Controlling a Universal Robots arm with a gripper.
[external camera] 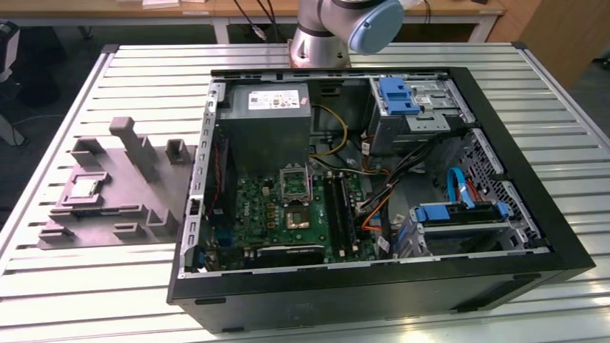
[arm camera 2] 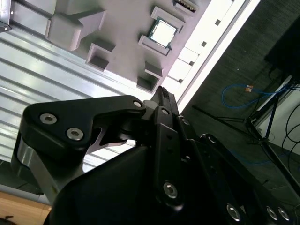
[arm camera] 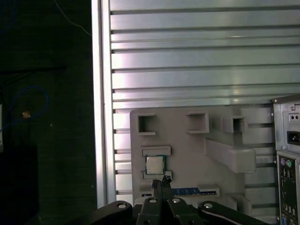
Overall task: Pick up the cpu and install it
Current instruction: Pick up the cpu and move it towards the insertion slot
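Both wrist views, gripper jaws closed, empty, near cpu in tray, exterior view, open computer case

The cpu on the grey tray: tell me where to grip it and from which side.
Take the cpu by two opposite edges, coming straight down from above. It lies flat, metal top up, in the grey tray, with raised lips along two opposite sides; the other two look freer, so pinching there is probably best.
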